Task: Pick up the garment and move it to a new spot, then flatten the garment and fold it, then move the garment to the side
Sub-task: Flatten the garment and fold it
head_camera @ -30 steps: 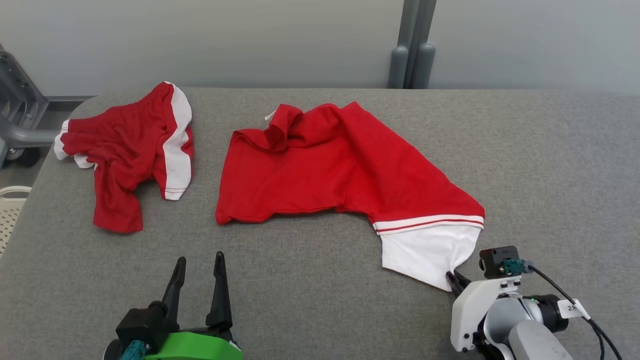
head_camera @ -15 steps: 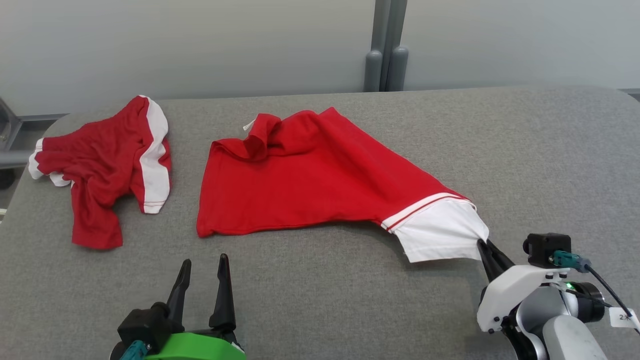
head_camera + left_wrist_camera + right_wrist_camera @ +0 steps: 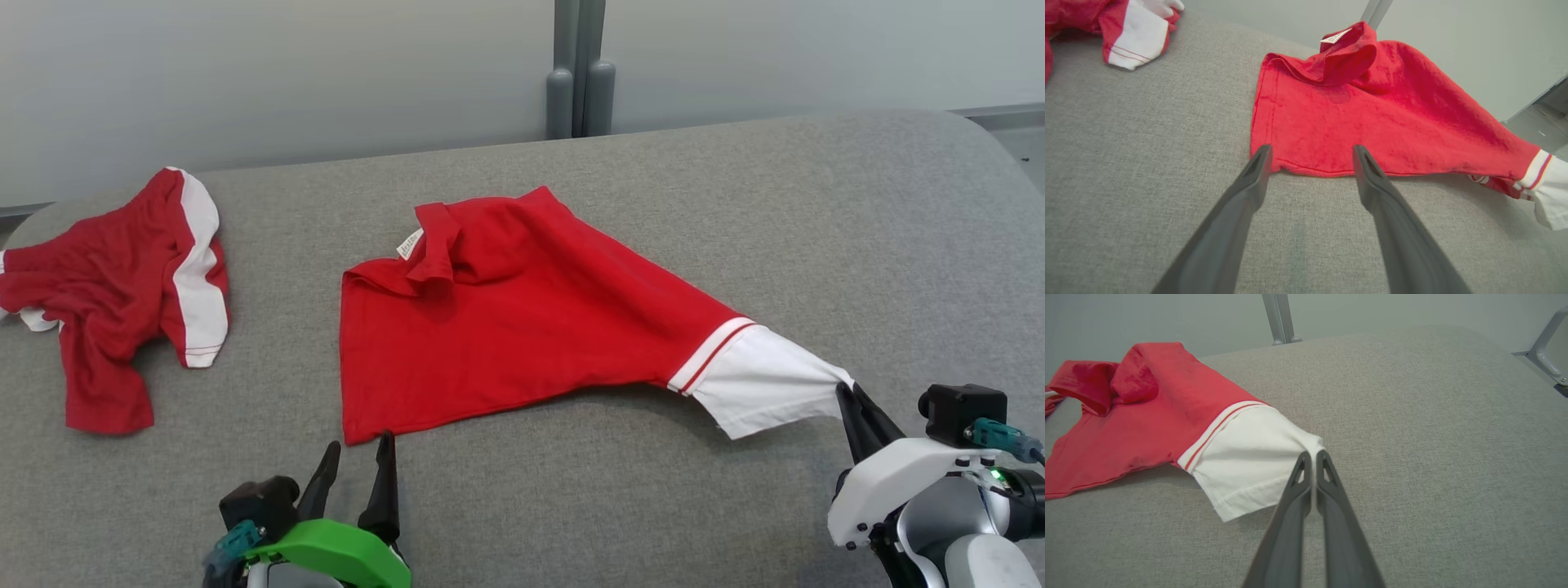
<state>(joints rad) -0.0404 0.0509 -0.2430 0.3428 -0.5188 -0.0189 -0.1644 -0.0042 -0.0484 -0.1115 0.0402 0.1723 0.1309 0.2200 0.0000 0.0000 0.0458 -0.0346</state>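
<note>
Lower right of the head view: the right gripper [image 3: 846, 394] is closed, pinching the white sleeve corner of the red garment [image 3: 506, 327], which lies stretched across the middle of the grey padded table [image 3: 735, 204]. Lower left: the left gripper [image 3: 357, 445] is spread apart, empty, its tips just beside the garment's near hem. A second red-and-white garment [image 3: 122, 269] lies crumpled at far left. Behind the table, a grey post [image 3: 578, 73] stands against a pale wall.

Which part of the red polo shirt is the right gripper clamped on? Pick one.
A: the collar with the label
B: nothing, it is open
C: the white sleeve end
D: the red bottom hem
C: the right gripper is shut on the edge of the white sleeve end of the red polo shirt, and the sleeve is stretched out toward it.
</note>
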